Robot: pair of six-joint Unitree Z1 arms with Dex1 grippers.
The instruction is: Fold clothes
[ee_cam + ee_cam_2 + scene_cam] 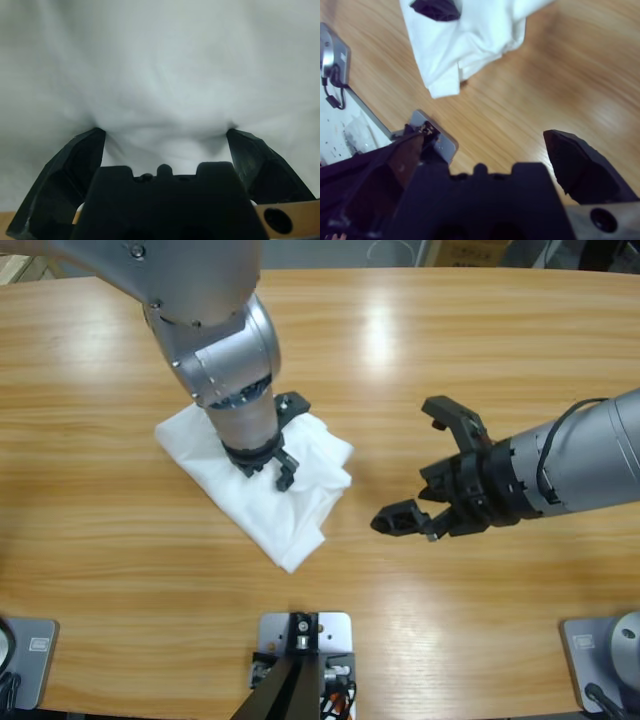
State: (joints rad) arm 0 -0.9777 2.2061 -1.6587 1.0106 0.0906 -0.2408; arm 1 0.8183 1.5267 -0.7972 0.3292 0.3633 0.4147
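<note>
Wooden table [480,370], folded white T-shirt [300,505] under spread left fingers [85,155]; right fingers [400,517] wide, empty.

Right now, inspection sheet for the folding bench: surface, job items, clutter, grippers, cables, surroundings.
Surface: wooden table, bare around the cloth.
Job's things: white T-shirt folded into a compact bundle, left of centre.
Clutter: nothing seen.
Grippers: left gripper open, jaws pressed into the T-shirt; right gripper open over bare wood, apart from the shirt.
Cables: black cable looped along the right forearm.
Surroundings: floor, a cardboard box and some equipment beyond the table's far edge.
</note>
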